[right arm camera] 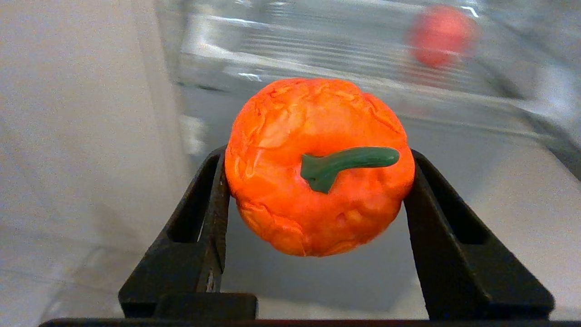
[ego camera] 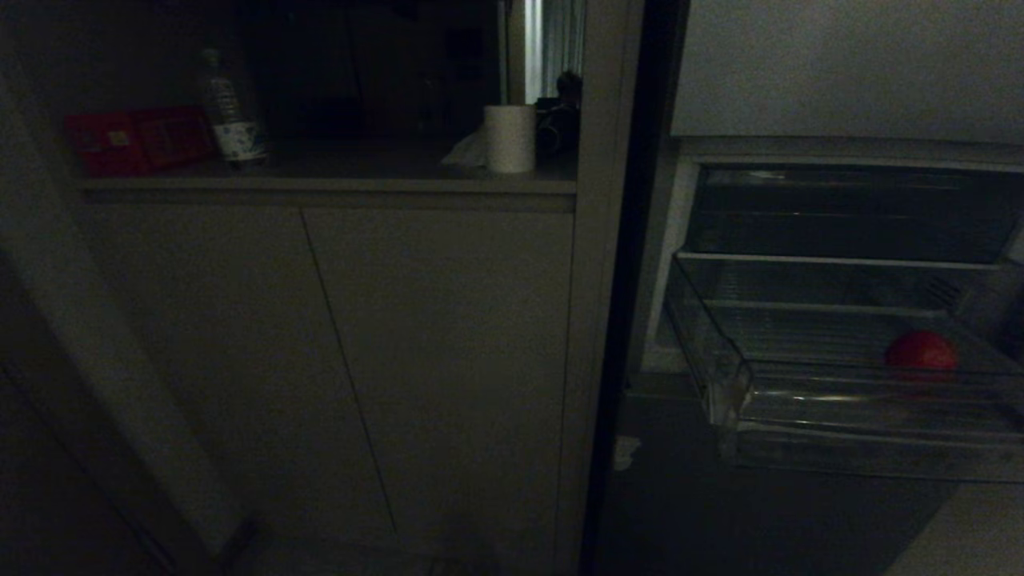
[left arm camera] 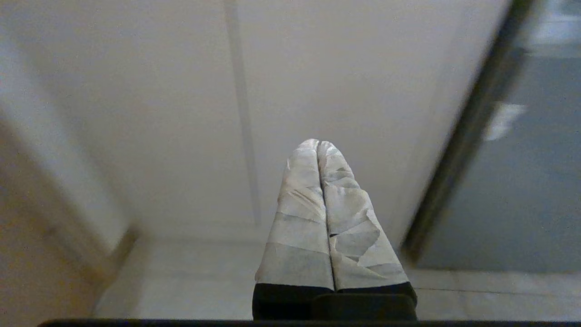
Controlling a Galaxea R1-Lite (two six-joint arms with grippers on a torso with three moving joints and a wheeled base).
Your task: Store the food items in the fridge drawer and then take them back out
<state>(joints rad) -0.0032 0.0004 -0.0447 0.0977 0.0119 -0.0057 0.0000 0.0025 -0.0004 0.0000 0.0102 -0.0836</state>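
Broadly, the scene split in two: a pale cabinet (ego camera: 360, 360) with two closed doors filled the left and middle of the head view, and the open fridge compartment took the right, a dark upright edge (ego camera: 624, 280) running between them. Above the cabinet doors a shelf (ego camera: 320, 186) held a flat red box (ego camera: 136, 140), a bottle (ego camera: 228, 112) and a white paper roll (ego camera: 510, 138), all set back from the shelf's front lip.

On the right, the fridge drawer (ego camera: 848, 448) stood pulled out toward the near side, its clear front lip and left wall catching light, with the darker bin (ego camera: 848, 212) above and farther back. Open floor lay below the drawer and in front of the cabinet. One red food item (ego camera: 922, 352) sat on the drawer's ribbed floor, toward the right side, apart from the front lip and well clear of the left wall.

Neither arm showed in the head view. Only the right wrist view showed the right gripper (right arm camera: 317, 181), its black fingers clamped on either side of the second food item (right arm camera: 317, 168), an orange-red piece with a green stem, held in the air near the drawer's front lip and outside it; the drawer (right arm camera: 317, 59) and the other piece (right arm camera: 441, 35) lay blurred beyond it. Only the left wrist view showed the left gripper (left arm camera: 320, 150), its taped fingers pressed together and holding nothing, pointed at the cabinet doors (left arm camera: 181, 113) above the floor.
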